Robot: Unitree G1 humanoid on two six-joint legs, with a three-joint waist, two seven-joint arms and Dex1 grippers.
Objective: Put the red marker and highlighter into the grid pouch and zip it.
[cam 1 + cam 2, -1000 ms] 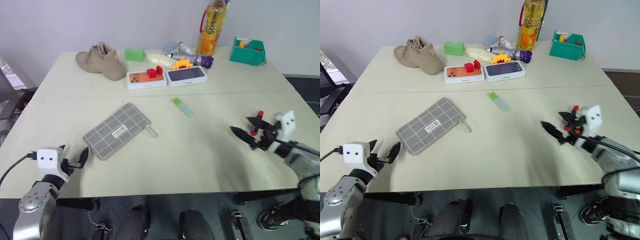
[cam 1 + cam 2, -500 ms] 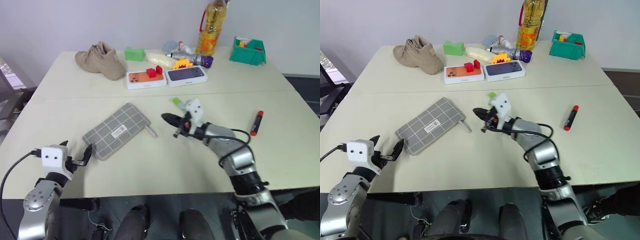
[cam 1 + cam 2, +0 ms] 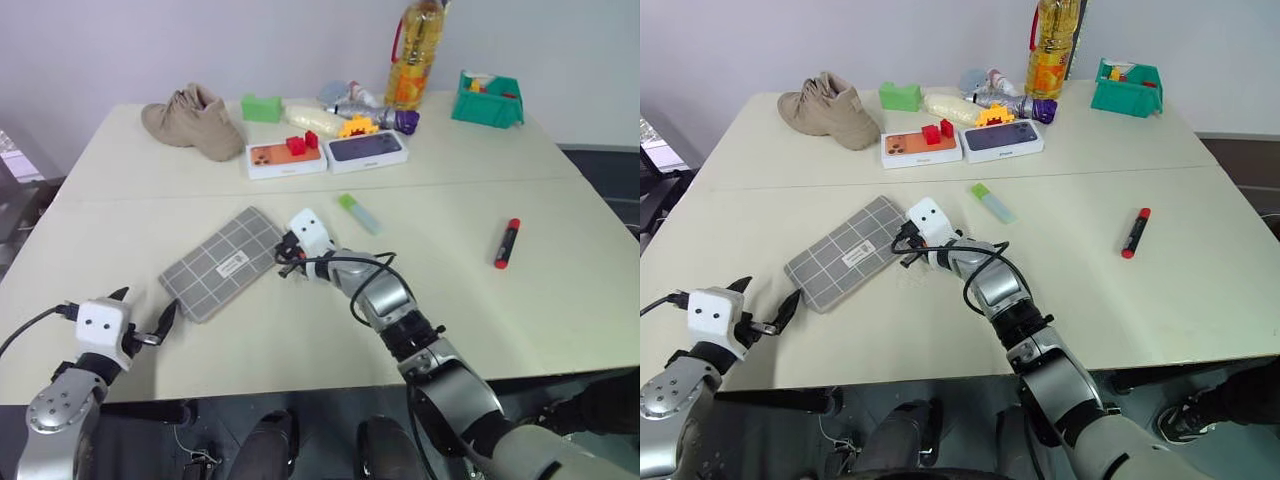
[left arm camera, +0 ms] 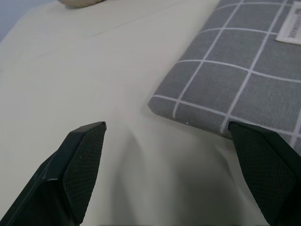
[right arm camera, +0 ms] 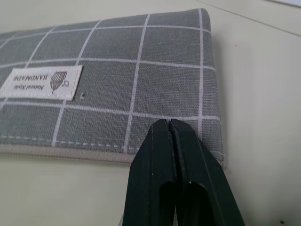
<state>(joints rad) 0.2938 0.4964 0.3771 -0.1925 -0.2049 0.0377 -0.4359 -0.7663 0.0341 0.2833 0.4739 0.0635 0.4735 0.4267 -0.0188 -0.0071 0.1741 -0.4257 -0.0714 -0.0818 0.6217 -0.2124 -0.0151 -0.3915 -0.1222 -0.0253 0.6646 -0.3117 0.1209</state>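
Right gripper (image 5: 170, 123), fingers pressed together, at the right end of the grid pouch (image 3: 222, 262) lying mid-table. Left gripper (image 3: 146, 318), fingers apart, just beside the pouch's near left corner. Highlighter (image 3: 359, 213) right of the pouch; red marker (image 3: 507, 243) farther right.

Right arm: now stretched across the table toward the robot's left, from the right edge a second ago to the grid pouch (image 3: 223, 263).
Right gripper (image 3: 904, 246): fingers pressed together where they stood apart a second ago; tips at the pouch's right end, by the zipper edge; contact unclear.
Red marker (image 3: 506, 243): now lying alone on the table's right side, well apart from the right gripper that was beside it a second ago.
Zipper pull: visible earlier past the pouch's corner, now hidden behind the right gripper.
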